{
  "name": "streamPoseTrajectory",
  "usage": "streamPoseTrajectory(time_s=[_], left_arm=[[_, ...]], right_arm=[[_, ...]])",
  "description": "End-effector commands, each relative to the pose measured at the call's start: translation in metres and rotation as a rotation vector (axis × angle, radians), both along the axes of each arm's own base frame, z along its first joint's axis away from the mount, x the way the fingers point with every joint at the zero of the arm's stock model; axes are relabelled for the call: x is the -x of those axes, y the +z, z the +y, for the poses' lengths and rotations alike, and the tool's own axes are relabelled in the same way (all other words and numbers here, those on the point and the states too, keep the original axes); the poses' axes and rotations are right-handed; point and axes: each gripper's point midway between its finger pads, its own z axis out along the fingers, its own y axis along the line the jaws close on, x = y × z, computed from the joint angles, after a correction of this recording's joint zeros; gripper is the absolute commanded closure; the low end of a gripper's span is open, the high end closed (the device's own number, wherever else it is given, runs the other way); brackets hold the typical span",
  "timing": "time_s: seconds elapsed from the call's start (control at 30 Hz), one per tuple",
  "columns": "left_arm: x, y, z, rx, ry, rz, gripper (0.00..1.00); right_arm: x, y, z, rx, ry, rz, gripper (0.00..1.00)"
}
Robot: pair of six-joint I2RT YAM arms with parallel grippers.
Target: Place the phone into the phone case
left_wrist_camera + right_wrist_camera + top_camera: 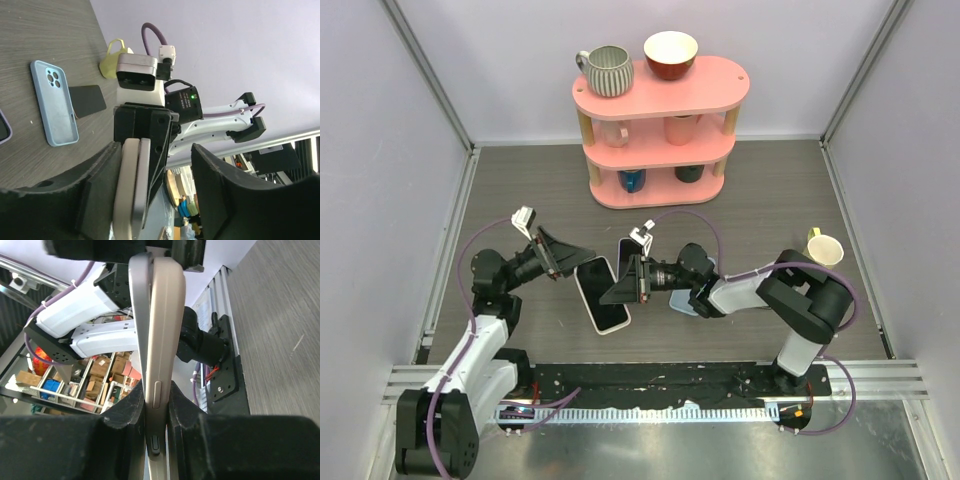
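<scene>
A phone (139, 315) with a grey metal edge lies partly against a beige phone case (167, 315). My right gripper (156, 407) is shut on the pair, pinching the front and back faces. In the top view the phone (602, 295) hangs screen-up above the table between both grippers, with the right gripper (623, 285) on its right side. My left gripper (568, 256) sits at its far left corner. In the left wrist view the left gripper (160, 170) is open. The case (124, 185) and the phone (142, 180) rest against its left pad, and the other finger (225, 190) stands well apart.
On the table lie a light blue case (54, 107), a dark phone (87, 100) and a yellow cup (114, 60). The cup (825, 248) is at the right in the top view. A pink shelf (660, 100) with mugs and a bowl stands at the back.
</scene>
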Motion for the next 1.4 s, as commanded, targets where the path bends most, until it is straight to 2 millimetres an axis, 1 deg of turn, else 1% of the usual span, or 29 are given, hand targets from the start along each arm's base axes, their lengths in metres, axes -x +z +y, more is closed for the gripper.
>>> streamPoseTrajectory(time_s=[0.0,0.03,0.07,0.13,0.17,0.23,0.27,0.33,0.37,0.47,0.5,0.57,0.6,0.67,0.77,0.8,0.83,0.93,0.97,1.03,1.07,1.13,1.17,1.23,1.3,1.37], left_arm=[[0.01,0.013,-0.001,0.009,-0.038,-0.064,0.43],[0.011,0.009,-0.001,0.005,-0.039,-0.048,0.45],[0.01,0.002,-0.001,-0.014,-0.034,-0.046,0.5],[0.007,-0.015,-0.001,-0.046,-0.032,0.027,0.5],[0.008,-0.018,-0.001,-0.047,-0.033,0.037,0.5],[0.008,-0.016,-0.001,-0.041,-0.034,0.031,0.5],[0.008,-0.011,-0.002,-0.038,-0.039,0.024,0.49],[0.009,-0.01,-0.002,-0.041,-0.043,0.03,0.49],[0.009,-0.008,-0.002,-0.041,-0.045,0.029,0.49],[0.007,-0.016,-0.001,-0.042,-0.039,0.07,0.49],[0.008,-0.017,-0.001,-0.041,-0.04,0.079,0.48],[0.009,-0.023,-0.001,-0.038,-0.042,0.107,0.44],[0.009,-0.025,-0.001,-0.037,-0.042,0.113,0.44],[0.01,-0.028,-0.001,-0.036,-0.042,0.124,0.46],[0.01,-0.027,-0.001,-0.032,-0.036,0.127,0.48],[0.011,-0.025,-0.001,-0.029,-0.034,0.122,0.5],[0.011,-0.025,-0.001,-0.027,-0.029,0.121,0.55],[0.011,-0.021,0.0,-0.024,-0.018,0.105,0.62],[0.011,-0.022,0.0,-0.024,-0.015,0.108,0.69],[0.013,-0.023,-0.001,-0.027,-0.024,0.104,0.76],[0.013,-0.023,-0.001,-0.028,-0.024,0.104,0.83],[0.012,-0.023,-0.001,-0.034,-0.03,0.095,0.88],[0.011,-0.024,-0.001,-0.036,-0.03,0.097,0.91],[0.009,-0.022,-0.001,-0.038,-0.034,0.097,0.97],[0.008,-0.02,-0.002,-0.042,-0.041,0.089,0.99],[0.008,-0.018,-0.003,-0.047,-0.053,0.076,0.99]], right_arm=[[0.011,0.057,-0.009,-0.252,0.043,-0.112,0.98],[0.011,0.055,-0.009,-0.246,0.047,-0.109,0.98],[0.011,0.054,-0.009,-0.245,0.045,-0.109,0.98],[0.012,0.057,-0.011,-0.251,0.044,-0.111,0.97],[0.013,0.058,-0.011,-0.252,0.048,-0.109,0.97],[0.013,0.062,-0.012,-0.258,0.05,-0.114,0.97],[0.011,0.067,-0.013,-0.268,0.036,-0.119,0.97],[0.008,0.069,-0.015,-0.27,0.018,-0.116,0.97],[0.008,0.074,-0.017,-0.28,0.017,-0.127,0.97],[0.005,0.074,-0.017,-0.265,-0.005,-0.143,0.97],[0.004,0.079,-0.018,-0.27,-0.017,-0.151,0.97],[0.003,0.077,-0.017,-0.253,-0.028,-0.164,0.97],[0.003,0.08,-0.017,-0.253,-0.031,-0.171,0.97],[0.003,0.08,-0.017,-0.243,-0.027,-0.172,0.97],[0.004,0.079,-0.016,-0.239,-0.018,-0.167,0.95],[0.004,0.078,-0.016,-0.237,-0.016,-0.164,0.95],[0.004,0.078,-0.016,-0.239,-0.015,-0.161,0.94],[0.005,0.076,-0.017,-0.243,-0.01,-0.163,0.91],[0.005,0.074,-0.017,-0.239,-0.013,-0.16,0.88],[0.004,0.071,-0.017,-0.228,-0.017,-0.158,0.84],[0.004,0.07,-0.016,-0.223,-0.016,-0.157,0.79],[0.003,0.07,-0.014,-0.215,-0.014,-0.157,0.73],[0.002,0.073,-0.013,-0.218,-0.011,-0.162,0.67],[0.0,0.073,-0.012,-0.209,-0.013,-0.163,0.64],[-0.004,0.076,-0.011,-0.207,-0.025,-0.169,0.6],[-0.01,0.073,-0.01,-0.189,-0.038,-0.167,0.6]])
